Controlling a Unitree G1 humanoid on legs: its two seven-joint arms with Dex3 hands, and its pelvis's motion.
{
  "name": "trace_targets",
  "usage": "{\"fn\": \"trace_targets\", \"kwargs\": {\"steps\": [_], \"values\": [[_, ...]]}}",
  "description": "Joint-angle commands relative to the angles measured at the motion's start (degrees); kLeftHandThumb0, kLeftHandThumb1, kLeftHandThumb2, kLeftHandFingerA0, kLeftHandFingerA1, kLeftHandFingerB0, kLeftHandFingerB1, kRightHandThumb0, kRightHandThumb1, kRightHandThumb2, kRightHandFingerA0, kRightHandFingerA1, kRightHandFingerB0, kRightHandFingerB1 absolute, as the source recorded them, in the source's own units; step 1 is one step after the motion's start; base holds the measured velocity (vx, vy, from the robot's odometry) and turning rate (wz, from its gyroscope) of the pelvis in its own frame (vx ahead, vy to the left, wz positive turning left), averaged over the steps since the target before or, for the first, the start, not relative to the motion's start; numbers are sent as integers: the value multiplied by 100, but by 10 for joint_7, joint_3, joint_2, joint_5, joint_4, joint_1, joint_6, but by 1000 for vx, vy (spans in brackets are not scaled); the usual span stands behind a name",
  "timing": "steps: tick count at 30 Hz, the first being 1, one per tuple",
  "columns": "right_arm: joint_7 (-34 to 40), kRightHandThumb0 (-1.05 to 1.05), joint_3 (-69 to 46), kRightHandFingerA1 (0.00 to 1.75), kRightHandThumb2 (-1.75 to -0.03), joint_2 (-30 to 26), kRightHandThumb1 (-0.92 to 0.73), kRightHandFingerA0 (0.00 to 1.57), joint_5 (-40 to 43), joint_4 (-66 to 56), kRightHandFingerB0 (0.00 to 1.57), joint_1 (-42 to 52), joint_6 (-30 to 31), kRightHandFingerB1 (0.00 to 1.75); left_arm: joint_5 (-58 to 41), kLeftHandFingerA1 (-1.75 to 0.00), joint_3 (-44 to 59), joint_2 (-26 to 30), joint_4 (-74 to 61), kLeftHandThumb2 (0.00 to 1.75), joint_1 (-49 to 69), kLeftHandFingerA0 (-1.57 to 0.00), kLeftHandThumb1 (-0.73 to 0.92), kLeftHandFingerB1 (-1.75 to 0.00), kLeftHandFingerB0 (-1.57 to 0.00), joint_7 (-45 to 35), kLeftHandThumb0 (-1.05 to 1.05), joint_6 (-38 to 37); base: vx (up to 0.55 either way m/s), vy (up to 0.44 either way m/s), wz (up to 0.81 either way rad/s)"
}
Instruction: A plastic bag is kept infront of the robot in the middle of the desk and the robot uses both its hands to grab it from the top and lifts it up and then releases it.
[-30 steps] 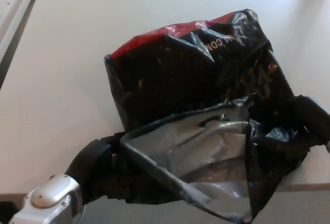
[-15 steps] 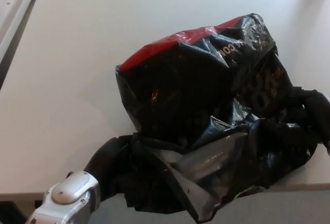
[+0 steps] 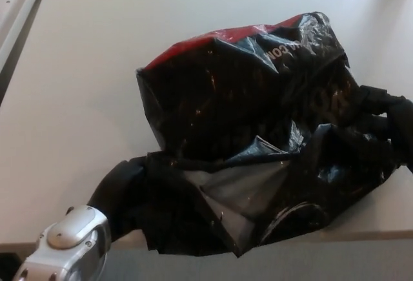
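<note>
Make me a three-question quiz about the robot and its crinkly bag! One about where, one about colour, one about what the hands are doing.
1. Where does the bag sit?
A. the desk's near edge
B. the far corner
C. the floor

2. What colour is its top strip?
A. green
B. red
C. yellow

3. What is the left hand doing?
A. waving
B. pointing away
C. gripping the bag

Answers: 1 A, the bag overhangs the desk edge; 2 B, a red band tops the black plastic; 3 C, it is buried in plastic; the right hand grips too.

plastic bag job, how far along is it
Done: both hands are at the crumpled black and red plastic bag, left hand at its near-left edge, right hand at its right. In hand: gripping it. Whether it is off the white desk is unclear. Left to do: releasing.
</note>
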State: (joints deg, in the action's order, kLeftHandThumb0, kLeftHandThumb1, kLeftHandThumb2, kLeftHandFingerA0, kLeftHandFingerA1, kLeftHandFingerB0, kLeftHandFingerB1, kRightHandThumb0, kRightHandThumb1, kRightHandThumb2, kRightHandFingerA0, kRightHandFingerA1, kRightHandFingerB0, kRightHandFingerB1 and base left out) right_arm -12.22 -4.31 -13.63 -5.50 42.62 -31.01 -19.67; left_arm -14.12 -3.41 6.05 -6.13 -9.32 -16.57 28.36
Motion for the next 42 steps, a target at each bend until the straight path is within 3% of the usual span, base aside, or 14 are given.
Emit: {"fn": "trace_targets", "kwargs": {"steps": [1, 4, 5, 6, 8, 9, 10, 11, 19, 32, 33, 34, 35, 42], "values": [[-11, -28, -12, 175, -56, -5, -67, 71, 40, -149, 54, 28, 31, 173, -23, -175, 50, 8, -107, 61, -46, -96, 65, -175, -65, 23, -19, 10, 0, 0, 0], [-17, -25, -20, 175, -54, -6, -71, 67, 60, -256, 56, 47, 51, 160, -1, -175, 60, 17, -197, 60, -72, -97, 65, -175, -71, 40, -18, -14, 0, 0, 0], [-18, -29, -21, 142, -80, -7, -52, 110, 64, -285, 86, 48, 56, 128, 29, -175, 58, 23, -211, 57, -83, -95, 62, -175, -71, 51, -18, -46, 0, 0, 0], [-19, -19, -25, 175, -56, -10, -70, 76, 74, -339, 54, 47, 65, 174, 71, -175, 59, 35, -234, 58, -108, -93, 65, -175, -69, 62, -18, -100, 0, 0, 0], [-20, -20, -28, 175, -54, -11, -71, 77, 83, -388, 57, 46, 73, 173, 77, -175, 67, 37, -248, 57, -131, -92, 63, -175, -69, 64, -19, -129, 0, 0, 0], [-19, -29, -30, 141, -83, -14, -50, 114, 87, -437, 92, 45, 101, 129, 93, -175, 69, 43, -266, 57, -150, -92, 61, -175, -72, 73, -22, -136, 0, 0, 0], [-16, -29, -31, 141, -83, -16, -50, 114, 90, -484, 92, 44, 134, 129, 108, -175, 71, 51, -284, 57, -167, -92, 61, -175, -72, 81, -22, -133, 0, 0, 0], [-18, -18, -32, 175, -57, -17, -71, 79, 99, -515, 59, 42, 150, 175, 114, -175, 74, 55, -293, 57, -180, -93, 61, -175, -72, 82, -22, -143, 0, 0, 0], [2, -19, -54, 175, -56, -21, -69, 86, 144, -681, 60, 11, 196, 175, 75, -175, 115, 61, -364, 59, -272, -102, 63, -175, -74, 84, -24, -136, 0, 0, 0], [82, -23, -97, 175, -59, -44, -66, 90, 426, -908, 67, -12, 319, 169, 51, -175, 133, 60, -509, 56, -364, -99, 55, -175, -70, 95, -28, -73, 0, 0, 0], [98, -36, -98, 144, -84, -47, -43, 125, 399, -944, 102, -13, 337, 132, 57, -172, 118, 35, -513, 56, -359, -101, 53, -102, -84, 107, -35, -95, 0, 0, 0], [114, -36, -101, 144, -84, -48, -43, 125, 363, -976, 102, -13, 355, 132, 70, -172, 99, 4, -516, 56, -352, -101, 53, -102, -84, 123, -35, -125, 0, 0, 0], [122, -28, -97, 175, -58, -39, -63, 94, 360, -988, 68, -12, 348, 172, 77, -170, 89, -10, -517, 61, -345, -100, 51, -88, -90, 130, -40, -138, 0, 0, 0], [133, -28, -103, 175, -58, -34, -63, 94, 379, -1015, 68, 10, 377, 172, 88, -170, 77, -29, -534, 61, -315, -100, 51, -88, -90, 131, -40, -127, 0, 0, 0]]}}
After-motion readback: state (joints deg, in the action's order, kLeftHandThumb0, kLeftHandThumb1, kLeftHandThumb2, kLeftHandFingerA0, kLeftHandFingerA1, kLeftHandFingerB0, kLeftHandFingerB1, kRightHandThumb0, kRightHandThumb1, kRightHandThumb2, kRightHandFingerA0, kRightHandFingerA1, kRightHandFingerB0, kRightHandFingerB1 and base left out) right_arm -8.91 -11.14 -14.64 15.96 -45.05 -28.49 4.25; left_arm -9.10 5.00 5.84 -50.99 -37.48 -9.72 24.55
